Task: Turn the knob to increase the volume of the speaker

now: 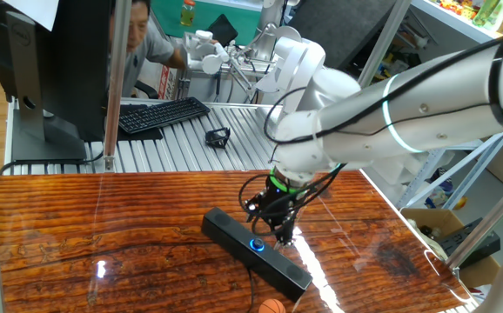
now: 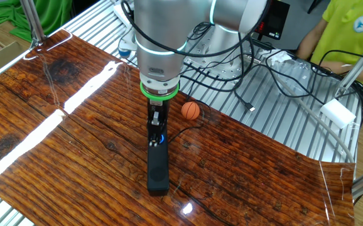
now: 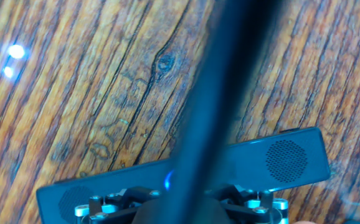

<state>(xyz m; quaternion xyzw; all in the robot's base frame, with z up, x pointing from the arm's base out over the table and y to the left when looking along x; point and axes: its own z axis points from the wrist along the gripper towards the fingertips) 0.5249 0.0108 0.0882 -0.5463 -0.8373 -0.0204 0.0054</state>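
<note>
The speaker [image 1: 256, 250] is a long slim black bar lying diagonally on the wooden table; it also shows in the other fixed view [image 2: 157, 166] and in the hand view [image 3: 286, 158]. The knob [image 1: 258, 245] glows with a blue ring at its middle. It shows only as a blue glint in the other fixed view [image 2: 161, 139] and in the hand view [image 3: 167, 180]. My gripper [image 1: 284, 236] hangs over the speaker just beside the knob, not around it, also seen in the other fixed view [image 2: 155, 139]. Its fingers are fully open.
A small orange ball [image 2: 191, 110] lies near the speaker's end, also at the frame's bottom edge [image 1: 271, 306]. A black keyboard [image 1: 160, 115], a monitor [image 1: 51, 69] and a small black object [image 1: 217, 136] sit on the slatted metal surface behind. A person [image 1: 138, 39] sits beyond. Cables [image 2: 257, 75] lie there.
</note>
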